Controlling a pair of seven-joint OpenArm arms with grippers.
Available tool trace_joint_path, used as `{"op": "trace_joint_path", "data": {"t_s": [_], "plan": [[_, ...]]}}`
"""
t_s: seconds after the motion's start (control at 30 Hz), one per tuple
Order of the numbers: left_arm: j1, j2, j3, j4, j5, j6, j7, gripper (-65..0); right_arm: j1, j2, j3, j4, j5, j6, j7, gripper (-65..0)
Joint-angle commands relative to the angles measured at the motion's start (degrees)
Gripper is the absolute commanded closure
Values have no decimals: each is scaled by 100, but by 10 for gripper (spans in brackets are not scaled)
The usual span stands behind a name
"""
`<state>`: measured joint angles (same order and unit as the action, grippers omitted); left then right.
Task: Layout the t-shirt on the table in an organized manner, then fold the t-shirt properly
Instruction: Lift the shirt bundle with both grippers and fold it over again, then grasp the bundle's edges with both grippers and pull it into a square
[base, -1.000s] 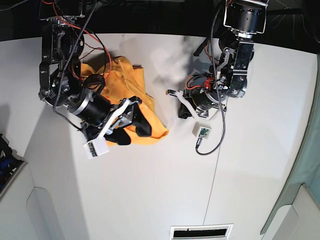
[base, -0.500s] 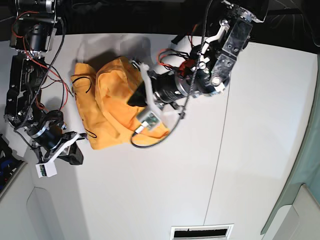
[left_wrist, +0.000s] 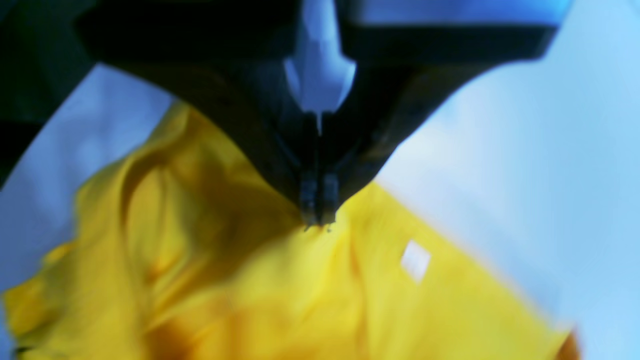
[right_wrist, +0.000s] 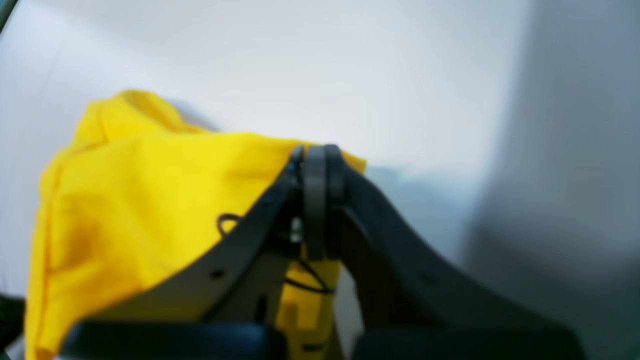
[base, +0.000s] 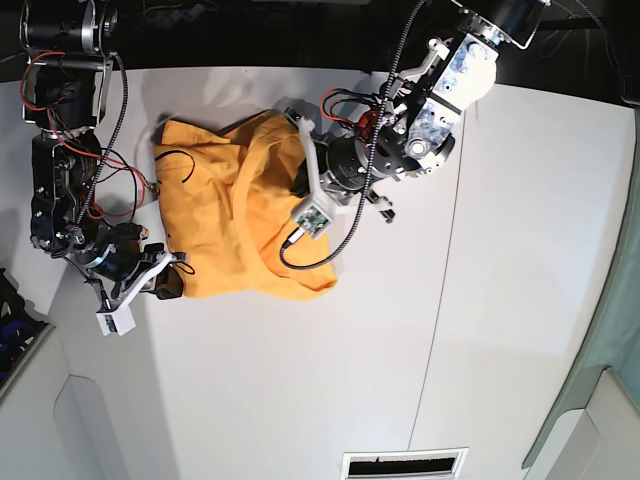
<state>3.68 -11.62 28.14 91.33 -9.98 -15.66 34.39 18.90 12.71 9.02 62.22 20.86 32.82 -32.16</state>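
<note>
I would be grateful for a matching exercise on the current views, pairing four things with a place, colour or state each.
1. Orange-yellow cotton t-shirt
2. Large smooth flat tabletop
3. Black metal left gripper
4. Black metal right gripper

A. White, under the cloth
B. Jaws together, at the shirt's edge nearest the base view's lower left
C. Rumpled, not folded neatly
D. Jaws together, over the shirt's upper right part in the base view

Pairs: 1-C; 2-A; 3-D; 4-B
</note>
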Motion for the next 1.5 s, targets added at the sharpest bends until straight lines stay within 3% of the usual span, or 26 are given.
{"op": "trace_joint_path", "data": {"t_s": [0.0,0.2,0.47,0.57,0.8,1.0,1.23,1.47], "plan": [[4,-120,-20,85,-26,-24,-70,0,153,63,2,52,57,42,138,0],[28,-463,-22,431,-28,-17,-118,0,157,57,2,48,98,39,782,0],[225,-511,4,1561,-435,-68,-122,0,160,-74,-4,48,-76,39,800,0],[308,-304,267,1506,-476,-452,-179,0,155,-149,-33,17,-369,42,798,0],[315,404,470,247,28,-426,-352,0,155,-109,-501,-282,-686,42,798,0],[251,446,-59,-111,376,-70,-518,0,22,-55,-868,-393,-822,39,793,0],[70,317,-1001,-173,380,-61,-483,0,-503,256,-861,-280,-55,44,697,0],[-306,210,-1047,-505,365,-61,-560,0,-1438,249,-855,601,411,46,509,0]]}}
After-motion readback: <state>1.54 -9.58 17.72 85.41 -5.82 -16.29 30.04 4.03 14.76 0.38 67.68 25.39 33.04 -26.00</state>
